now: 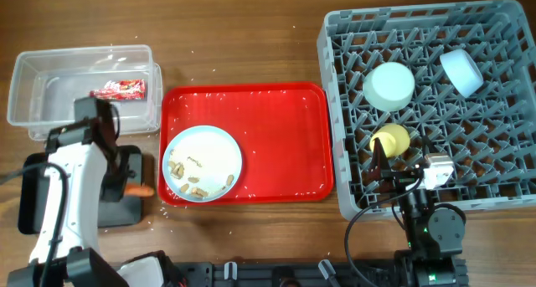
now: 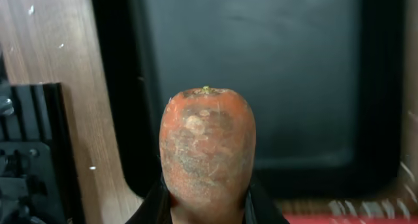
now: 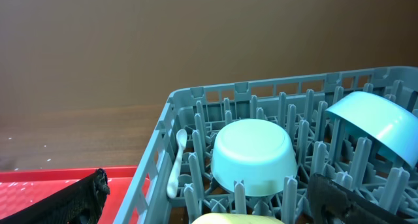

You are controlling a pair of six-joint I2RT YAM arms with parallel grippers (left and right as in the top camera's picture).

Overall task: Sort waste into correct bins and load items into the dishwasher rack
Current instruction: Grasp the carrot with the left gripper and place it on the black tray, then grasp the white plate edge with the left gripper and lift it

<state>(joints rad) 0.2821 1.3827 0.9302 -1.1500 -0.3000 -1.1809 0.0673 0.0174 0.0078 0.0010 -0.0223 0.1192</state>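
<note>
My left gripper (image 1: 134, 187) is shut on the orange carrot (image 2: 208, 145) and holds it over the black tray (image 2: 261, 67), which also shows in the overhead view (image 1: 126, 210). The red wrapper (image 1: 119, 89) lies in the clear tub (image 1: 25, 78). The pale-blue plate (image 1: 202, 153) with beige crumbs (image 1: 194, 187) sits on the red serving tray. The grey rack (image 1: 335, 153) holds an upturned light-blue bowl (image 1: 389, 86), a yellow-green bowl (image 1: 390, 140) and the white spoon (image 3: 175, 162). My right gripper (image 3: 209, 211) is open above the rack's front left. The tissue is out of view.
The red serving tray (image 1: 276, 145) lies between the bins and the rack. A second light-blue dish (image 1: 462, 72) leans on the pegs at the rack's back right. Small crumbs are scattered on the wooden table around the tray.
</note>
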